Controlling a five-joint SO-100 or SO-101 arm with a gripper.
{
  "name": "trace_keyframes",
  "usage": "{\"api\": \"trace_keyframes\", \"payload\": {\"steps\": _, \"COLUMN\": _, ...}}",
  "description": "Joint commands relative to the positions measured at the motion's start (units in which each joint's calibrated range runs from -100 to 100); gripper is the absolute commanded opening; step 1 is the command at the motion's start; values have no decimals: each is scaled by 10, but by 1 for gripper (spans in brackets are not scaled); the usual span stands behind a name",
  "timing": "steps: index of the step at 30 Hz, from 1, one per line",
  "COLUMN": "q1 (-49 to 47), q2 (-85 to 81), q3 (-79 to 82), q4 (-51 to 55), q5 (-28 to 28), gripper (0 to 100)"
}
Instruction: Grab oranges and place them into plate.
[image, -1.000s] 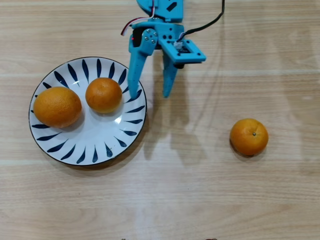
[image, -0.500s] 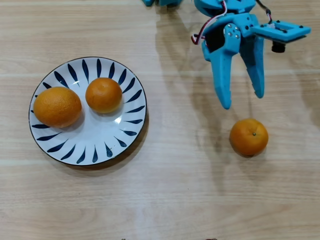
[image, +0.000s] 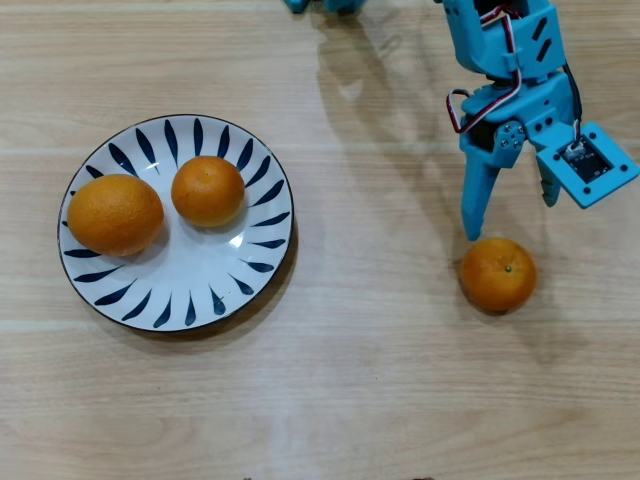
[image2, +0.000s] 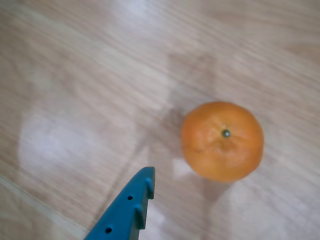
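Nearby, gripper flanks lone orange; plate well apart

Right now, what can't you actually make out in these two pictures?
- Blue claw: the wrist view shows only one blue finger; its partner is beyond the frame.
- Robot arm: cut off by the overhead view's top edge.
- Round orange fruit on the wooden table: the wrist view is blurred, hiding skin detail.

2 oranges on blue-petal white plate, 3rd orange on table, stem dot up
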Motion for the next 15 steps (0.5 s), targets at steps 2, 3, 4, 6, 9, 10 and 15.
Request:
{"api": "trace_keyframes", "payload": {"steps": 2, "q1": -8, "q2": 34, "q3": -38, "q4": -35, "q5": -11, "gripper": 40}}
{"api": "trace_keyframes", "payload": {"steps": 3, "q1": -5, "q2": 44, "q3": -36, "q4": -56, "q5": -10, "gripper": 40}}
{"api": "trace_keyframes", "payload": {"steps": 4, "q1": -4, "q2": 55, "q3": -35, "q4": -75, "q5": -10, "gripper": 40}}
{"api": "trace_keyframes", "payload": {"steps": 6, "q1": -3, "q2": 78, "q3": -35, "q4": -103, "q5": -10, "gripper": 40}}
{"api": "trace_keyframes", "payload": {"steps": 9, "q1": 4, "q2": 109, "q3": -39, "q4": -126, "q5": -10, "gripper": 40}}
{"api": "trace_keyframes", "payload": {"steps": 10, "q1": 7, "q2": 118, "q3": -39, "q4": -130, "q5": -9, "gripper": 40}}
{"api": "trace_keyframes", "payload": {"steps": 15, "q1": 16, "q2": 153, "q3": -41, "q4": -133, "q5": -8, "gripper": 40}}
